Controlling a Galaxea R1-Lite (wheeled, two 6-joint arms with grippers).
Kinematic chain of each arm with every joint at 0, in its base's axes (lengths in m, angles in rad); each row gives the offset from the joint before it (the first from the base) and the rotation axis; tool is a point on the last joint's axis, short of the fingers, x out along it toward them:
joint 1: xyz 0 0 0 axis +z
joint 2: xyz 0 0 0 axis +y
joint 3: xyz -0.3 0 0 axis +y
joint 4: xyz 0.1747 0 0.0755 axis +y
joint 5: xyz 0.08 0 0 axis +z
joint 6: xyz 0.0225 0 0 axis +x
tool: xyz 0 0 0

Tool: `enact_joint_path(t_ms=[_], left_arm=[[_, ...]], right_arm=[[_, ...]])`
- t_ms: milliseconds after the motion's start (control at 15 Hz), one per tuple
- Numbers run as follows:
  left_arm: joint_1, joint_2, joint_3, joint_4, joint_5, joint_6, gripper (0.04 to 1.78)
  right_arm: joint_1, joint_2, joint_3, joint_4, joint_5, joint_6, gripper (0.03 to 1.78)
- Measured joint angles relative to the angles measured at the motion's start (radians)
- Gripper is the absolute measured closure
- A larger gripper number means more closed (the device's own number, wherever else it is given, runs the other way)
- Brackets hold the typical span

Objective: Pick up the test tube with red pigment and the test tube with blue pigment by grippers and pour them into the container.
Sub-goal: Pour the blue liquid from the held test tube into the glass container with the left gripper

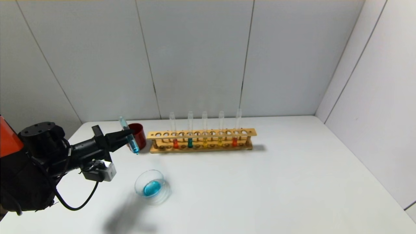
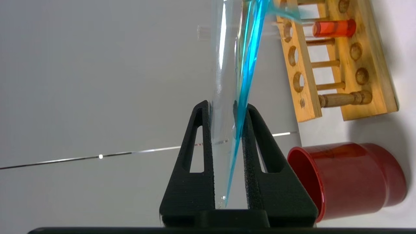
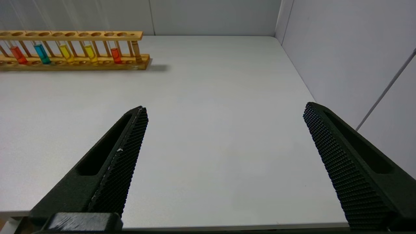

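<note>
A: How is the white table looking?
B: Its right half is lying bare up to the walls; the right gripper is hanging there, fingers spread wide, gripping nothing.
A: And the rack?
B: The wooden rack is standing near the back, carrying the test tube with red pigment.
A: The left gripper?
B: It is clamping the test tube with blue pigment, tilted, in front of the red cup. The glass container is holding blue liquid.
</note>
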Motion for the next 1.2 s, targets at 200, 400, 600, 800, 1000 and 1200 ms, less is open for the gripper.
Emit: enact_joint_path(t_ms=[200,400,600,800,1000,1200], left_arm=[[0.000,0.000,-0.006,0.000,-0.004,0.006,1.52],[0.000,0.002,-0.007,0.000,-0.004,0.008,1.52],[0.000,0.003,-0.007,0.000,-0.004,0.014,1.52],[0.000,0.003,-0.007,0.000,-0.005,0.014,1.52],[0.000,0.008,-0.009,0.000,-0.006,0.023,1.52],[0.000,0.013,-0.017,0.000,-0.010,0.027,1.52]], right_arm=[[0.000,0.000,0.000,0.000,0.000,0.000,0.06],[0.000,0.000,0.000,0.000,0.000,0.000,0.06],[0.000,0.000,0.000,0.000,0.000,0.000,0.06],[0.000,0.000,0.000,0.000,0.001,0.000,0.06],[0.000,0.000,0.000,0.000,0.000,0.000,0.06],[0.000,0.000,0.000,0.000,0.000,0.000,0.06]])
